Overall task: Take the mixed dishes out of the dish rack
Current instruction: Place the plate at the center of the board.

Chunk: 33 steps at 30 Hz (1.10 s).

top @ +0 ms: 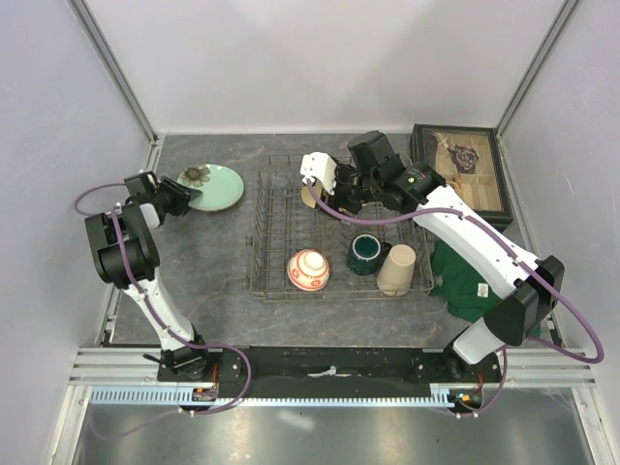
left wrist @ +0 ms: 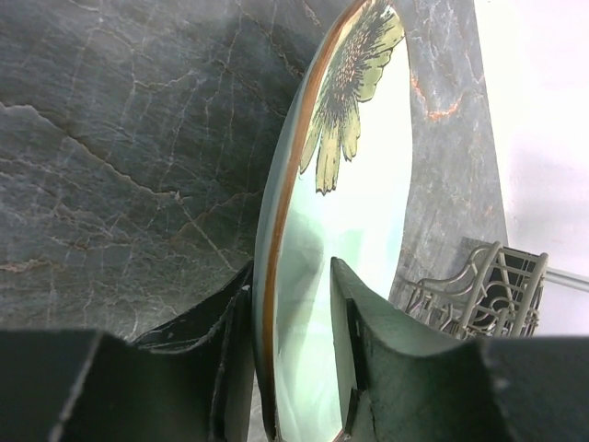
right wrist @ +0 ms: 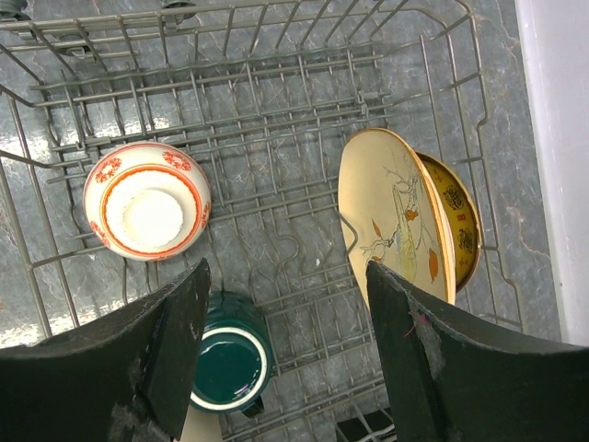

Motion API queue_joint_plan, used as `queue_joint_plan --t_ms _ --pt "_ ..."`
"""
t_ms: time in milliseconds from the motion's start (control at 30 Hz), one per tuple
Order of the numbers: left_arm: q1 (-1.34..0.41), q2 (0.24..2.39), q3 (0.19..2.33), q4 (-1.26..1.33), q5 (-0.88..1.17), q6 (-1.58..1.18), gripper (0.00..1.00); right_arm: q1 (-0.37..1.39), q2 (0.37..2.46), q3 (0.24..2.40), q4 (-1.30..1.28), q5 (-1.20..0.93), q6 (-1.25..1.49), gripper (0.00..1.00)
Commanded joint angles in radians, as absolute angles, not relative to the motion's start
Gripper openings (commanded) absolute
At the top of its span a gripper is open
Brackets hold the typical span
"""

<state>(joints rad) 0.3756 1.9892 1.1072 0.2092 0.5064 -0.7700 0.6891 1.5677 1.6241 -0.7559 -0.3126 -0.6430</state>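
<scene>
Releasing pale green plate (left wrist: 359, 212) outside dish rack (right wrist: 276, 92) from left gripper (left wrist: 290, 276), poising open right gripper (right wrist: 287, 272) above gold-brown plate (right wrist: 391, 212), one of four left.

No legible text or markings

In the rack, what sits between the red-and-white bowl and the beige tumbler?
The dark green mug sits between the bowl and the tumbler, along the near side of the rack. The top view shows it.
</scene>
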Motion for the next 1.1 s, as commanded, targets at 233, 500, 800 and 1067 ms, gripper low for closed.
queue_joint_plan --t_ms 233,500,800,1067 --pt "0.379 1.967 1.141 0.173 0.486 -0.698 0.52 0.689 1.542 1.603 -0.738 -0.288 -0.661 0.77" --pt "0.377 1.942 1.141 0.121 0.456 -0.652 0.63 0.687 1.536 1.592 -0.738 -0.246 -0.670 0.77" --pt "0.379 1.884 1.143 0.048 0.399 -0.578 0.72 0.687 1.574 1.595 -0.730 -0.098 -0.693 0.77" --pt "0.379 1.864 1.169 0.006 0.373 -0.540 0.75 0.687 1.605 1.608 -0.716 -0.021 -0.719 0.77"
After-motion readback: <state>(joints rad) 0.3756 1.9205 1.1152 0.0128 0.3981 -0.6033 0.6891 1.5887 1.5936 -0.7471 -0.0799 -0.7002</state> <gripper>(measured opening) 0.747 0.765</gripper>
